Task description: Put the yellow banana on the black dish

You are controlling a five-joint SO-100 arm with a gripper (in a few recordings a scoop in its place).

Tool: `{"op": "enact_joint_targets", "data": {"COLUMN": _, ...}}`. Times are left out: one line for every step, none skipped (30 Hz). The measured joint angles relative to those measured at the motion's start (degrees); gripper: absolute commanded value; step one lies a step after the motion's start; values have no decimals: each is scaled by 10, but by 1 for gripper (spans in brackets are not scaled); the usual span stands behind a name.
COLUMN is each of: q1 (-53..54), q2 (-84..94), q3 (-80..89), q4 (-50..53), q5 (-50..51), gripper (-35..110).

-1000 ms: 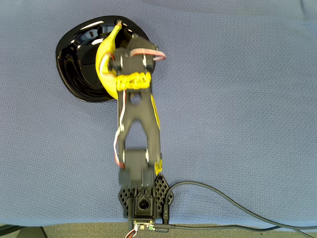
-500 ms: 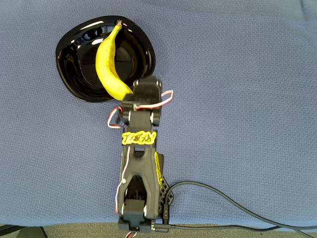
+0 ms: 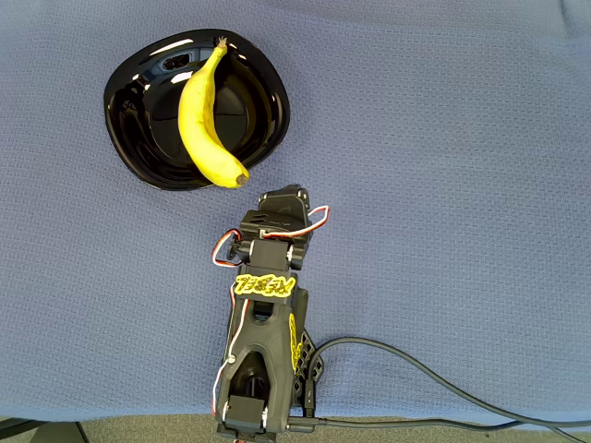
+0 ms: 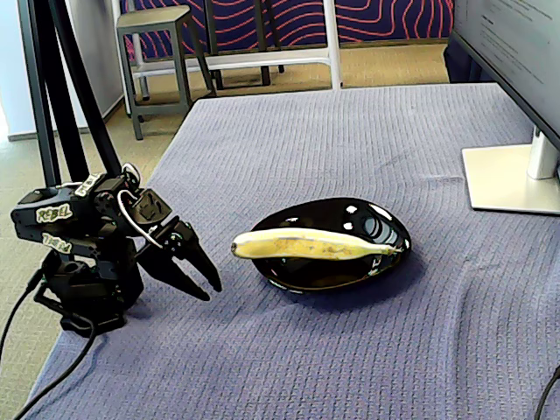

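Covering the whole table is a blue-grey woven cloth (image 3: pixel 443 185), with a monitor foot (image 4: pixel 512 179) standing on it at the right of the fixed view. Folded low over its base, the black arm (image 3: pixel 263 341) sits at the near edge in the overhead view, its upper links doubled back and the wrist angled down toward the cloth. The black dish (image 3: pixel 138 138) lies just beyond it, apart from the arm. The yellow banana (image 3: pixel 203 115) rests across the dish, its dark blossom end overhanging the rim toward the arm. The gripper (image 4: pixel 203 282) hangs above the cloth with its two fingers spread and nothing between them.
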Motion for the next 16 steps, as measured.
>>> {"op": "enact_joint_targets", "data": {"q1": -1, "q2": 2, "q3": 0, "q4": 6, "q5": 9, "gripper": 0}}
{"op": "enact_joint_targets", "data": {"q1": -1, "q2": 4, "q3": 0, "q4": 12, "q5": 19, "gripper": 0}}
{"op": "enact_joint_targets", "data": {"q1": -1, "q2": 7, "q3": 0, "q4": 20, "q5": 28, "gripper": 0}}
{"op": "enact_joint_targets", "data": {"q1": -1, "q2": 11, "q3": 0, "q4": 26, "q5": 37, "gripper": 0}}
{"op": "enact_joint_targets", "data": {"q1": -2, "q2": 12, "q3": 0, "q4": 30, "q5": 42, "gripper": 0}}
{"op": "enact_joint_targets", "data": {"q1": -4, "q2": 12, "q3": 0, "q4": 33, "q5": 49, "gripper": 0}}
{"op": "enact_joint_targets", "data": {"q1": -9, "q2": 11, "q3": 0, "q4": 33, "q5": 56, "gripper": 0}}
{"op": "enact_joint_targets", "data": {"q1": -14, "q2": 8, "q3": 0, "q4": 33, "q5": 63, "gripper": 0}}
{"op": "enact_joint_targets", "data": {"q1": -18, "q2": -7, "q3": -3, "q4": 33, "q5": 72, "gripper": 0}}
{"op": "enact_joint_targets", "data": {"q1": -19, "q2": -24, "q3": -7, "q4": 32, "q5": 80, "gripper": 0}}
{"op": "enact_joint_targets", "data": {"q1": -18, "q2": -42, "q3": -8, "q4": 30, "q5": 86, "gripper": 0}}
{"op": "enact_joint_targets", "data": {"q1": -18, "q2": -49, "q3": -8, "q4": 29, "q5": 92, "gripper": 0}}
{"op": "enact_joint_targets", "data": {"q1": -17, "q2": -49, "q3": -8, "q4": 29, "q5": 97, "gripper": 0}}
{"op": "enact_joint_targets", "data": {"q1": -17, "q2": -45, "q3": -10, "q4": 28, "q5": 102, "gripper": 0}}
{"op": "enact_joint_targets", "data": {"q1": -19, "q2": -44, "q3": -11, "q4": 28, "q5": 107, "gripper": 0}}
{"op": "enact_joint_targets", "data": {"q1": -25, "q2": -47, "q3": -11, "q4": 28, "q5": 110, "gripper": 0}}
